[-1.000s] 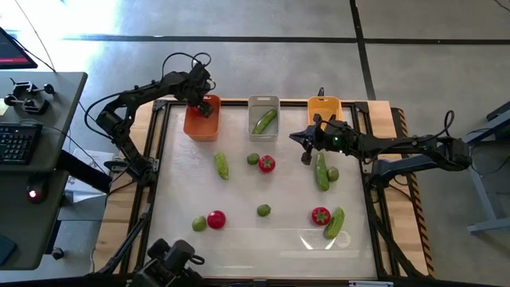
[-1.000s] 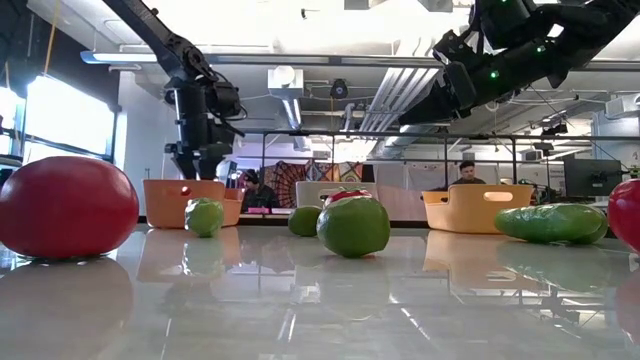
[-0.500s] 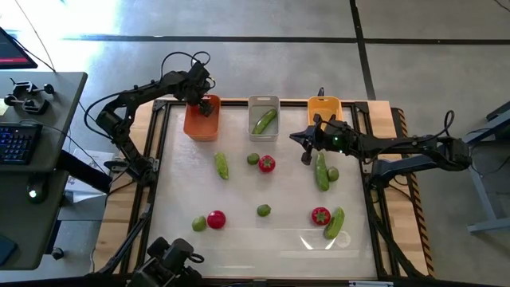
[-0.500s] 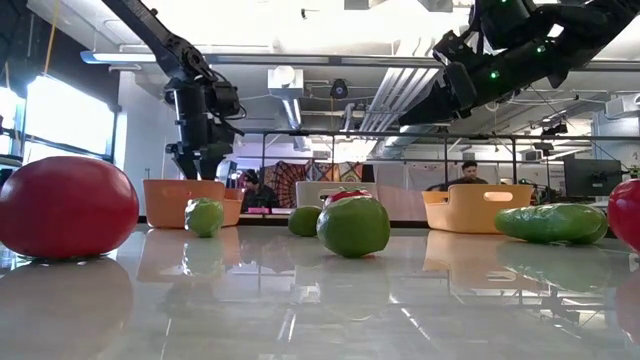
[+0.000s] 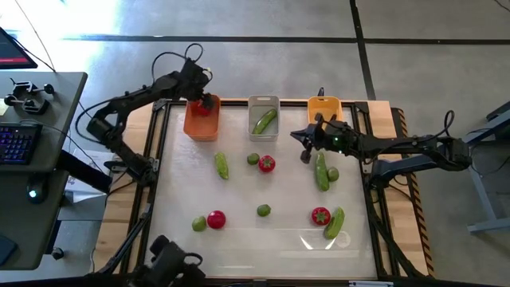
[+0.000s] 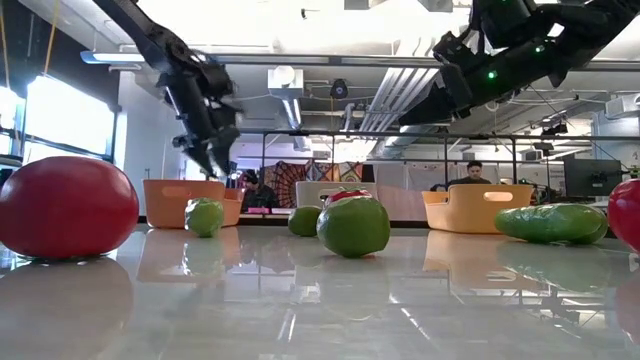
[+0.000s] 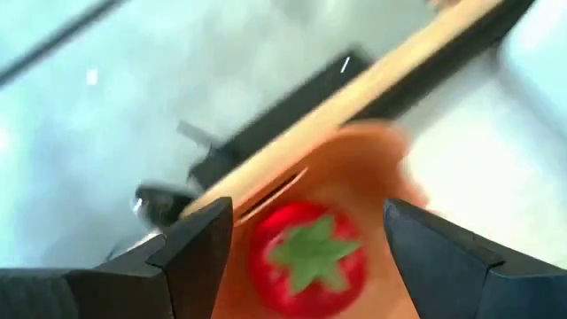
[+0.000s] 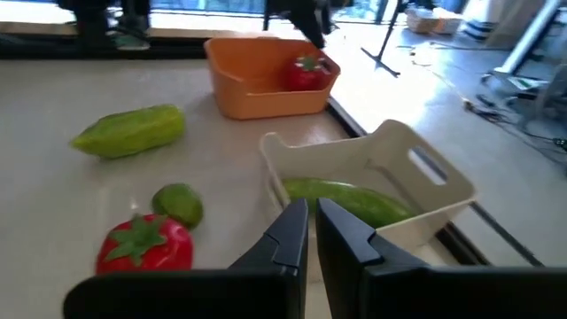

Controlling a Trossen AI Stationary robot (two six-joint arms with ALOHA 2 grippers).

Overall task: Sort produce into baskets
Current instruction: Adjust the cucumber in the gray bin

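Tomato in orange-red basket, below spread left hand, untouched.

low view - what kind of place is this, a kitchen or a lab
Most likely a robotics lab or open workshop, not a kitchen: exposed ceiling ducts, people seated at desks behind the table, and a keyboard workstation beside the table.

Off to your left a dark desk carries a keyboard and the corner of a red-lit screen, while beyond the white table with its wooden frame two people sit in the room.
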